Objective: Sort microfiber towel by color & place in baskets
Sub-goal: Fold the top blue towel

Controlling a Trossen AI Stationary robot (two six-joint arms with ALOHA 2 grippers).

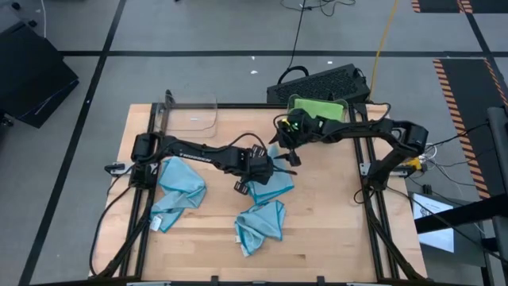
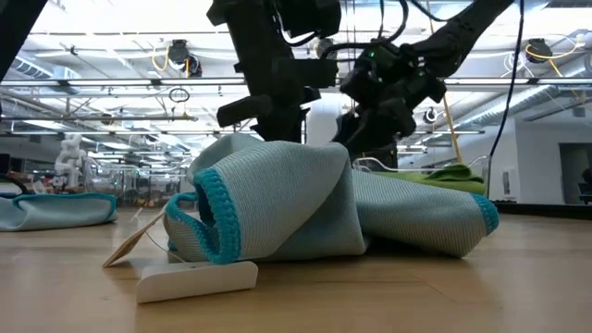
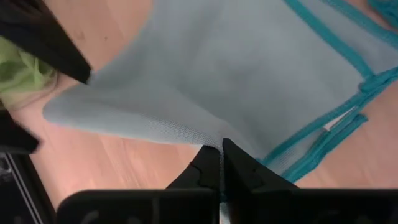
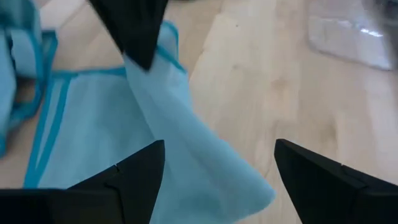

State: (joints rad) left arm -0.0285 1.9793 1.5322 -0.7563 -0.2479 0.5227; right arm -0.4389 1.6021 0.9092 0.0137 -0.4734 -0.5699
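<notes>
A blue towel [image 3: 236, 81] is pinched by the clenched left gripper [image 3: 221, 163] above the wooden table [image 1: 333, 230]; the right gripper [image 4: 214, 165] is spread, empty.

Both arms are dark — near-black links joined by rounded joint housings, with thin black cables looping along them. The left arm [image 1: 198, 151] ends in a blocky wrist and the left gripper [image 3: 221, 163], whose two matte black fingers [image 3: 208, 168] taper to narrow tips. The right arm [image 1: 373, 131] shows a small green light near its wrist. The right gripper [image 4: 217, 168] has broad, wedge-shaped black fingers [image 4: 134, 171] — smooth, unmarked.
</notes>
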